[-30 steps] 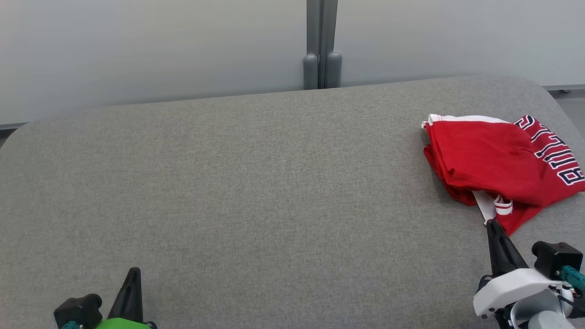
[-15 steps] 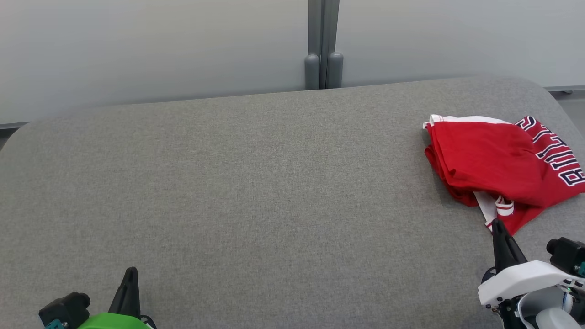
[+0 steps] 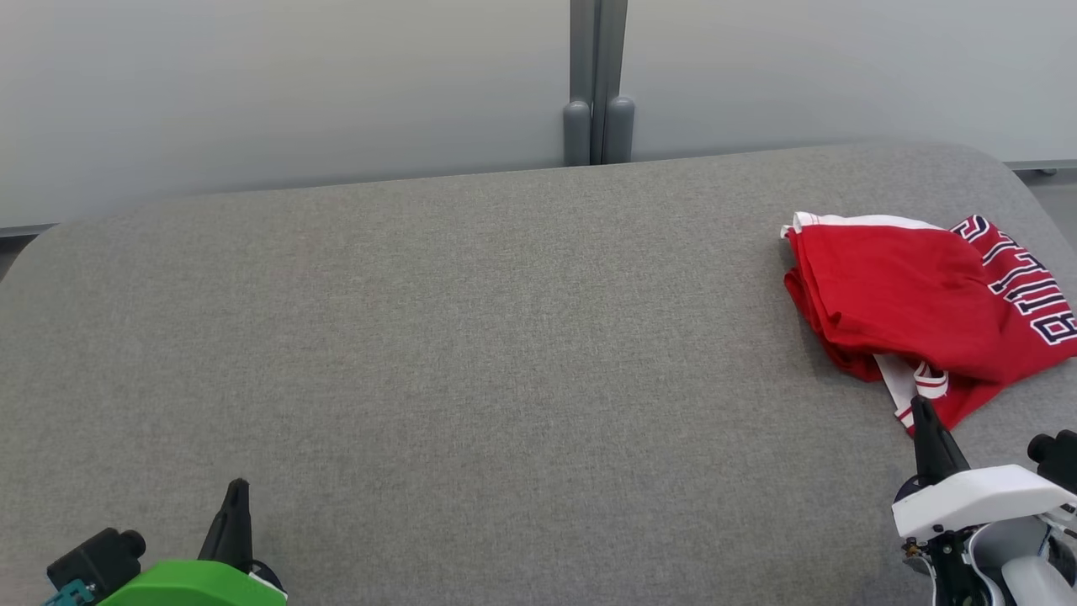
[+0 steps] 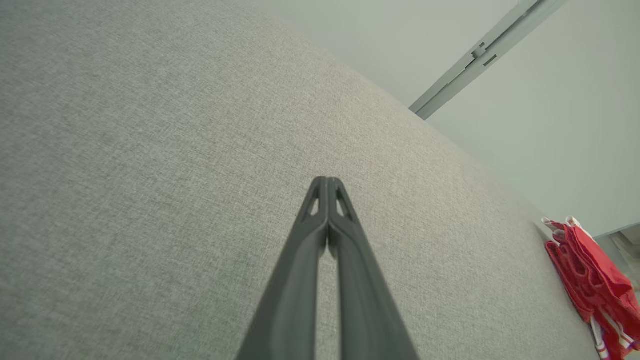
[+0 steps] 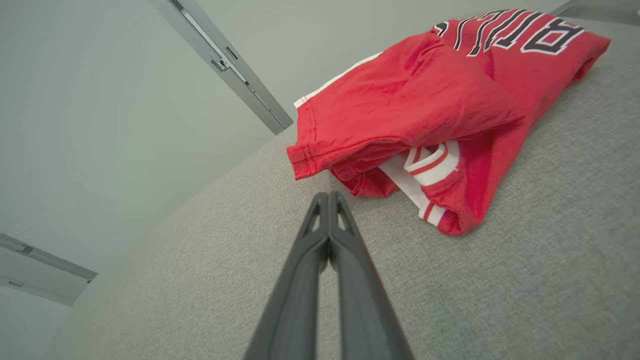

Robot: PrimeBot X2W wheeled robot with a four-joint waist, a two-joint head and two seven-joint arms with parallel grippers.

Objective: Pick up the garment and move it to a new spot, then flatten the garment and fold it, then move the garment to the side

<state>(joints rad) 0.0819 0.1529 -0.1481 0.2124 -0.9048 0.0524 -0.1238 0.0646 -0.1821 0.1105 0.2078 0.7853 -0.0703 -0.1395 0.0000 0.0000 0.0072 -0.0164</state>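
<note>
A red garment [image 3: 909,295] with white trim and dark lettering lies folded in a loose bundle at the right end of the grey padded table [image 3: 471,337]. It also shows in the right wrist view [image 5: 425,105] and small at the right edge of the left wrist view [image 4: 590,285]. My right gripper [image 3: 921,408] is shut and empty, its tip just short of the garment's near corner [image 5: 328,196]. My left gripper [image 3: 238,488] is shut with nothing in it, low at the front left over bare fabric [image 4: 327,181].
The table's rounded far edge meets a pale partition wall with a grey vertical post [image 3: 596,84] at the middle. A strip of floor [image 3: 1056,189] shows past the table's right end, close to the garment.
Both grippers have stayed almost in place. The right fingertip is still close to the garment's corner. The garment lies unchanged.
</note>
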